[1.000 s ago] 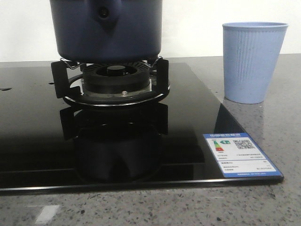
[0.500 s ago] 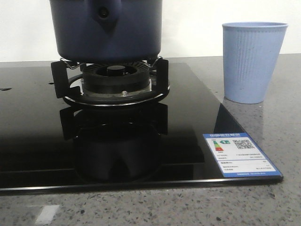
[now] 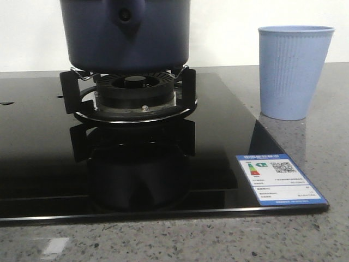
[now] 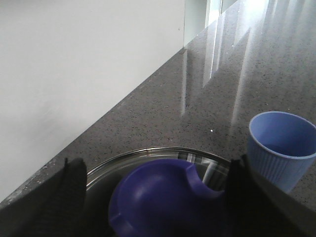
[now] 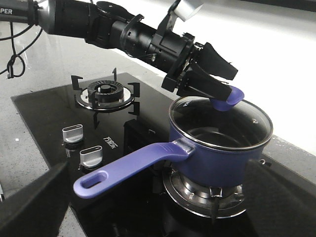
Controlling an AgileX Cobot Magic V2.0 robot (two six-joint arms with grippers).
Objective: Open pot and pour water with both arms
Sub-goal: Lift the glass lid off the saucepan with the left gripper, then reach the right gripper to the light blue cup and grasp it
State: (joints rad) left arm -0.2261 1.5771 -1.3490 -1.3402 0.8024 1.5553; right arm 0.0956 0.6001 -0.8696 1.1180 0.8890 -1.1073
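The pot (image 3: 125, 35) is seen with matt navy walls and a clear glass lid (image 5: 220, 122). The hob (image 3: 43, 158) is glossy black glass. The cup (image 3: 293, 71) is ribbed and matt. The tabletop (image 3: 322, 147) is speckled polished stone.

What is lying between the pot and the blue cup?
Nothing: only bare cooktop glass and counter separate pot from cup, in the front view.

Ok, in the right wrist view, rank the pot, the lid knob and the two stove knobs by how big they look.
1. The pot, by far the largest.
2. The lid knob, between the left tool's open fingers.
3. The two stove knobs look alike; they barely differ from the lid knob, so their ranking is uncertain.
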